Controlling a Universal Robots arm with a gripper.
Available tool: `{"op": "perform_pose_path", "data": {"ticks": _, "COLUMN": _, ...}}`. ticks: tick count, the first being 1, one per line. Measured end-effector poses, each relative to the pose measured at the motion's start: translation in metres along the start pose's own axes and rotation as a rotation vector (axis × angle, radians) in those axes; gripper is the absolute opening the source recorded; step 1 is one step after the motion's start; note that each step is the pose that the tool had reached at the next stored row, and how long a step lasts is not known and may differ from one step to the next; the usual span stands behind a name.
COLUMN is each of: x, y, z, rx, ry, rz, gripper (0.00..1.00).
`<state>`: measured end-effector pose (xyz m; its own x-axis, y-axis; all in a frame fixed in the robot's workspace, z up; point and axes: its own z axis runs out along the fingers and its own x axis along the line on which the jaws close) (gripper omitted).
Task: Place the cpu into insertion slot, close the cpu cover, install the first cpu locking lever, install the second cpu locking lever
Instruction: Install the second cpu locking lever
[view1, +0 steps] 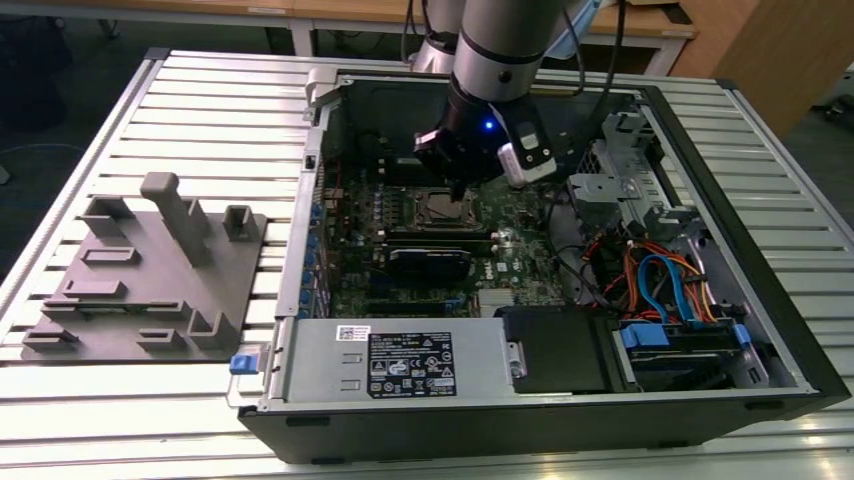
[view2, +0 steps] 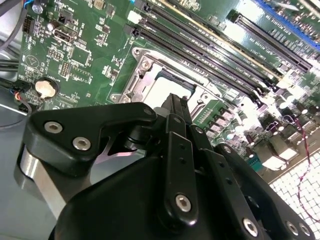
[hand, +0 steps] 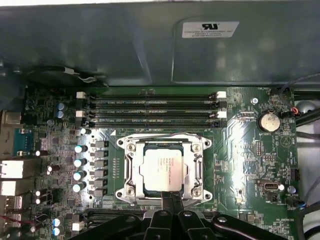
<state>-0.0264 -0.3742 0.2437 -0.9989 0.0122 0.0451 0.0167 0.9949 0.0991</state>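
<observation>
Fingers of the one gripper (hand: 170, 199) stand pressed together with no gap between them and nothing held; in the first wrist view their narrow tip sits at the edge of the insertion slot (hand: 164, 167), on the side away from the memory slots. In the second wrist view the same closed gripper (view2: 176, 101) reaches down beside the socket's silvery rim (view2: 142, 70). In the exterior view the gripper (view1: 458, 186) hangs below the single arm (view1: 503, 40), just above the socket (view1: 442, 209) inside the open computer case (view1: 534, 420).

One cpu (hand: 164, 170) lies flat in the slot, its dull silver top showing through the square window of the one cpu cover (hand: 131, 165), which lies down over the socket. Whether the locking levers are latched I cannot tell.

Four long black memory slots (hand: 155, 107) run side by side near the socket in the first wrist view, all without modules. One round coin battery (hand: 270, 120) sits on the green motherboard (hand: 240, 165). A row of small silver-topped capacitors (hand: 80, 167) stands beside the socket.

Outside the case, in the exterior view, one grey fixture block (view1: 147, 275) with upright pegs rests on the slatted table (view1: 200, 110), at the exterior view's left, well apart from the arm.
</observation>
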Motion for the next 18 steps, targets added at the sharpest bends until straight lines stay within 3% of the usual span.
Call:
{"op": "perform_pose_path", "data": {"ticks": 10, "x": 0.0004, "y": -0.0084, "z": -0.0007, "rx": 0.0013, "ry": 0.0001, "rz": 0.0, "gripper": 0.1}}
{"op": "perform_pose_path", "data": {"ticks": 18, "x": 0.0092, "y": -0.0092, "z": 0.0003, "rx": 0.0006, "ry": 0.0007, "rz": 0.0, "gripper": 0.1}}
